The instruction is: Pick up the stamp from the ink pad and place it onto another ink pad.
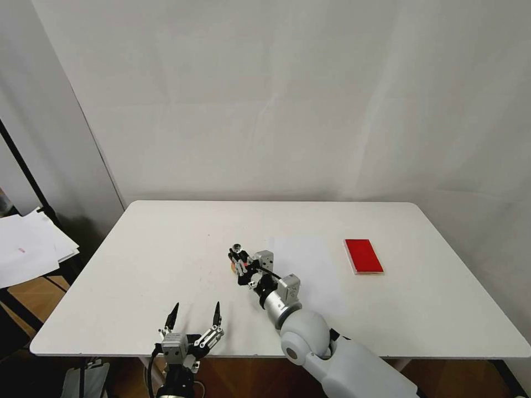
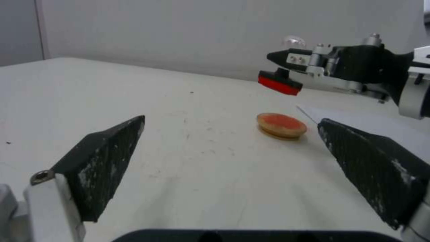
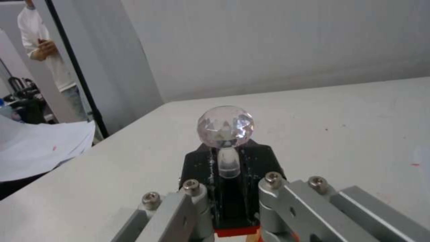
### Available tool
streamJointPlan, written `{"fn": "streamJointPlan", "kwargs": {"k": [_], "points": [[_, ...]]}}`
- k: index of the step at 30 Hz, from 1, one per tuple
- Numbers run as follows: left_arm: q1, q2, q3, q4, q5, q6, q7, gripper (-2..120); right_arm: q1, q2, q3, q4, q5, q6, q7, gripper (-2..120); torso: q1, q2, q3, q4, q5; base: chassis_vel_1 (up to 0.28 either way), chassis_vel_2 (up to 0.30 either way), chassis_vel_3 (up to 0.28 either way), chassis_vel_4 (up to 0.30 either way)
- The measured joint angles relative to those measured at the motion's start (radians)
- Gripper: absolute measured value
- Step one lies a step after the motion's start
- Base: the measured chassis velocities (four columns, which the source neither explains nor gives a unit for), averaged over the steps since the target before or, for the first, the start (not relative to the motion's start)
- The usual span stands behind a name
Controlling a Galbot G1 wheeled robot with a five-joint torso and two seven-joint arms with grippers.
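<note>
Here, right gripper clamping stamp above round pad, left gripper spread open nearby, red rectangular pad well apart.

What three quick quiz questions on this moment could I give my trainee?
1. True or false: the stamp rests on the round pad.
2. Which holds the stamp: A) left gripper B) right gripper?
3. Fill in: the left gripper's fingers are ____.

Key: 1. False, it hangs above the pad, well away from the red rectangular pad. 2. B. 3. open.
</note>
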Motion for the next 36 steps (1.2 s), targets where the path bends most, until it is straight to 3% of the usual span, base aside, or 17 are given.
{"fn": "streamJointPlan", "kwargs": {"k": [36], "points": [[0.000, 0.000, 0.000, 0.000, 0.000, 0.000, 0.000, 102, -0.023, 0.018, 0.025, -0.081, -0.020, 0.032, -0.011, 8, 0.000, 0.000, 0.000, 0.0000, 0.0001, 0.000, 0.000, 0.000, 0.000]]}}
